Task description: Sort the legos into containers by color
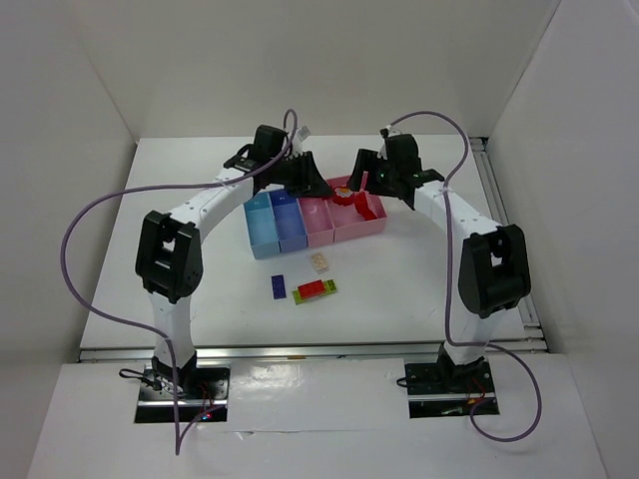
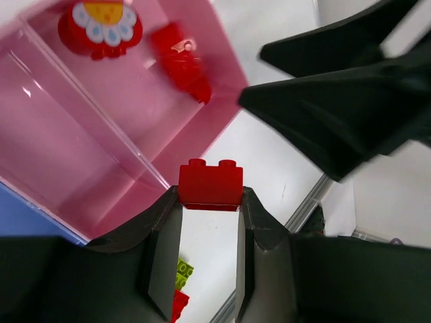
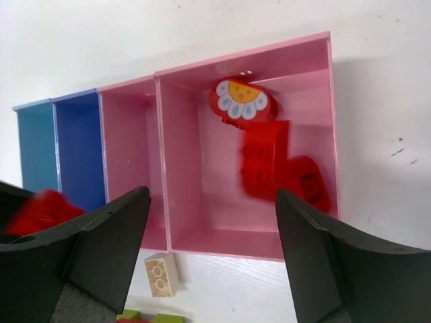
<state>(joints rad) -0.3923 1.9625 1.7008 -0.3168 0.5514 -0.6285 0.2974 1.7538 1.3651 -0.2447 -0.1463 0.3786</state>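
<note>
1. Left fingers [image 2: 210, 198] fill the wrist view. They're pinching a red brick [image 2: 210, 183] right at the tips, up off the worktop [image 1: 399, 289].
2. Its long axis runs straight across from one finger to the other, so we're clamping the short ends. The studs point out past the tips, away from the wrist.
3. We reckon it's light, rigid, slick plastic. It's not fragile, but it could squirt out of a corner grip, so grab the flat side walls, never the studs.
4. The wide pink tray [image 2: 135, 134] sits just beyond those tips, with red pieces [image 3: 266, 161] already in it.
5. Right fingers [image 3: 212, 202] are spread wide with nothing between them, hanging over that same tray.
6. A beige brick [image 1: 319, 262], a purple brick [image 1: 279, 286] and a red-on-lime stack [image 1: 316, 289] lie on the worktop, nearer our arm bases than both sets of fingers.
</note>
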